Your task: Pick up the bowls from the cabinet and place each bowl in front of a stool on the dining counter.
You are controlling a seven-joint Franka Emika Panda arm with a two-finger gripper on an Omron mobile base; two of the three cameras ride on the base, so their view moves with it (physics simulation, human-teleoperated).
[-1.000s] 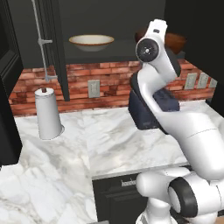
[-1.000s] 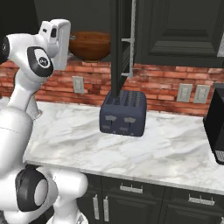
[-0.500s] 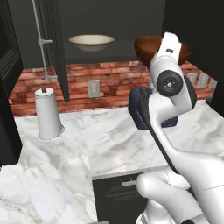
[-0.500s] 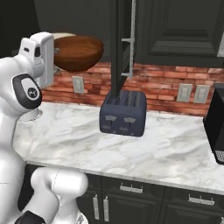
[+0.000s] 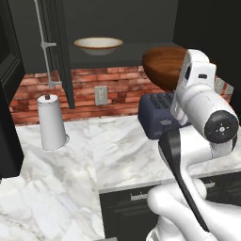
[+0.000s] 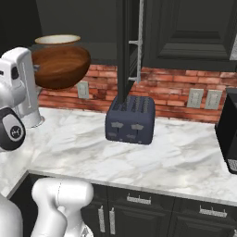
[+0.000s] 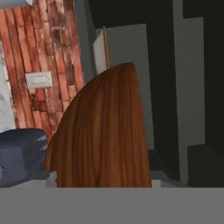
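The wooden bowl (image 6: 60,66) hangs in the air at the end of the arm, out in front of the open cabinet (image 5: 122,23) and above the marble worktop (image 6: 162,157). A second ago it still sat back by the shelf behind the hand; half a second ago it was already lifted, and now it has come further out toward the robot and hangs over the worktop, to the left of the toaster (image 6: 130,119) in the right base view. The gripper (image 6: 38,69) holds it by the rim, with the jaws spread wide over the bowl's wall; the fingers themselves are hidden behind the white hand, so the exact contact cannot be told. In the hand view the bowl's brown outer side (image 7: 103,135) rises close before the camera. The cream bowl (image 5: 98,45) has not moved and rests on the shelf, well apart from the wooden one. The cabinet door (image 6: 125,51) stands open edge-on above the toaster, with its silver bar handle (image 6: 139,41) just beside it; the bowl is to the left of that edge and clear of it. Below, the worktop lies open between the toaster and the paper towel roll (image 5: 52,123), which stands near the brick wall (image 5: 117,89).
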